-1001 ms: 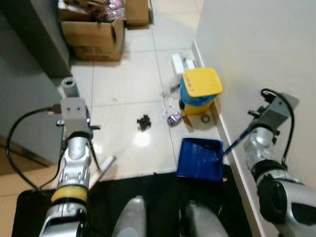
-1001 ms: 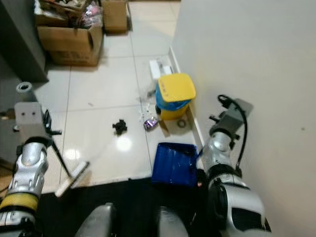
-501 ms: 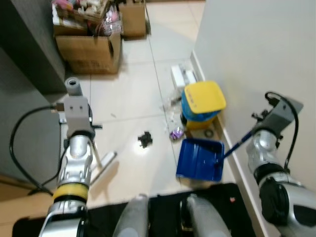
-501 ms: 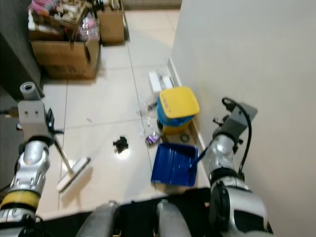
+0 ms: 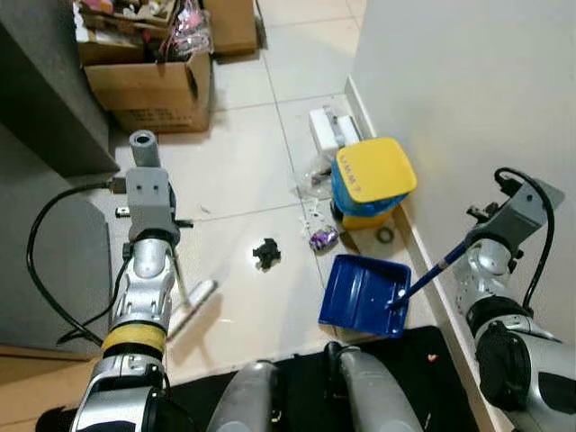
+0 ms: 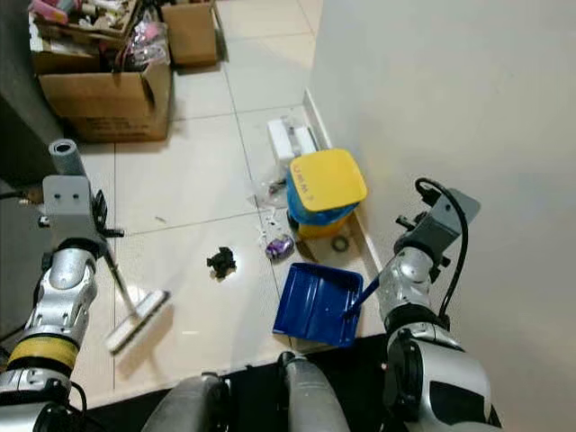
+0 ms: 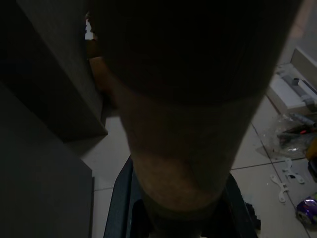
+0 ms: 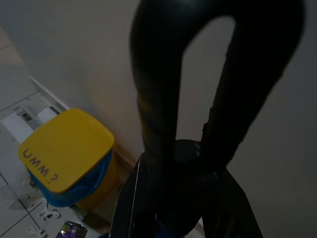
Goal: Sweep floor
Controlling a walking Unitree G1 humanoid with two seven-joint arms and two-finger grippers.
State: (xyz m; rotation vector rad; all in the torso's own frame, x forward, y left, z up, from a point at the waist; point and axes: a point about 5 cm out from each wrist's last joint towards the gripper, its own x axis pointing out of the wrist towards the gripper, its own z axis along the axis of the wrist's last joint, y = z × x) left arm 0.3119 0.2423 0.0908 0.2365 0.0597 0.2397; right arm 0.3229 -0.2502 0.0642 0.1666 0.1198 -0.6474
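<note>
Holding the broom (image 6: pixel 135 315) in my left gripper (image 5: pixel 177 270), I see its head on the tiles to the left. My right gripper (image 8: pixel 188 148) is clamped on the handle of the blue dustpan (image 5: pixel 364 292), which lies near the wall. A black scrap (image 5: pixel 265 254) sits between them, just left of the yellow bin (image 5: pixel 371 180)

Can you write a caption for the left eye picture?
Robot holds a broom and blue dustpan, facing black scrap near the yellow-lidded bin.
</note>
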